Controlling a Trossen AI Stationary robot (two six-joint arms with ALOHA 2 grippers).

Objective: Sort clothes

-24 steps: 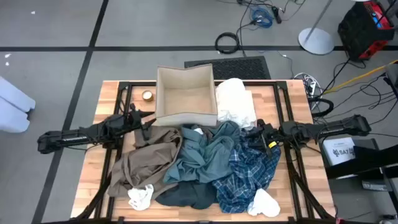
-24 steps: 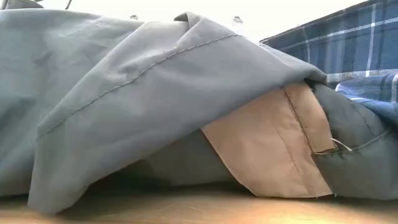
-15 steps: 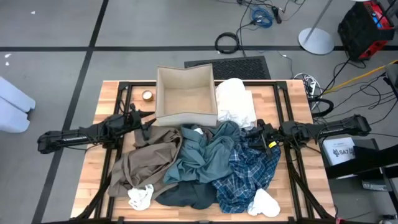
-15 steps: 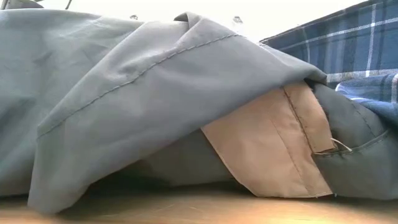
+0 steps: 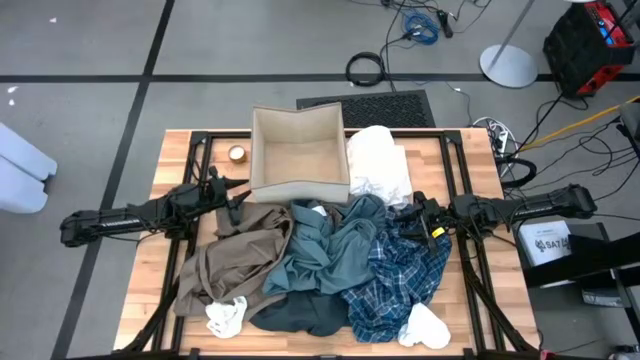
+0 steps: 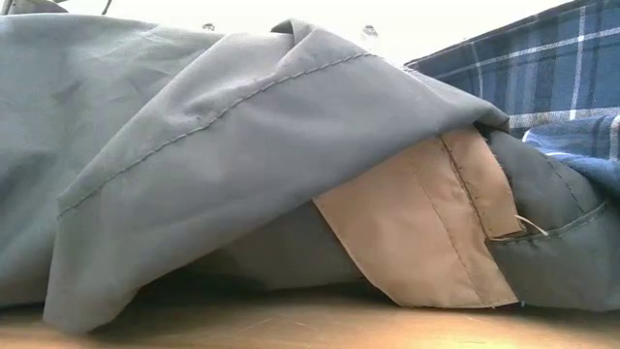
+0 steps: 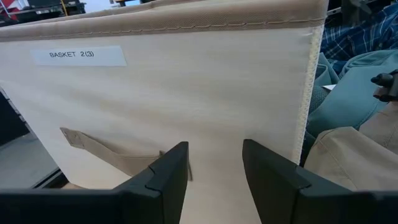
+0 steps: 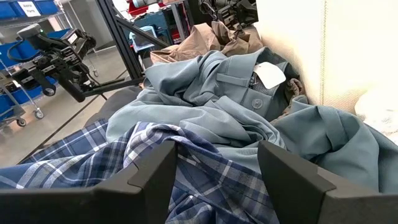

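Observation:
The clothes lie heaped on the near half of the wooden table (image 5: 170, 160): a tan-brown garment (image 5: 235, 255), a teal-grey shirt (image 5: 330, 245), a blue plaid shirt (image 5: 400, 275) and a dark slate piece (image 5: 300, 312). Small cream-white pieces (image 5: 225, 316) lie at the near edge, and a larger cream-white one (image 5: 380, 165) lies right of the beige box (image 5: 300, 155). My left gripper (image 7: 214, 174) is open, level, facing the box's labelled wall (image 7: 186, 93). My right gripper (image 8: 217, 180) is open above the plaid shirt (image 8: 93, 168), pointing across the teal-grey shirt (image 8: 211, 99).
A small roll of tape (image 5: 237, 153) sits on the table left of the box. In the low view the teal-grey cloth (image 6: 194, 126) fills most of the picture, with a tan strip (image 6: 426, 223) under it. Black frame bars (image 5: 200, 190) cross the table.

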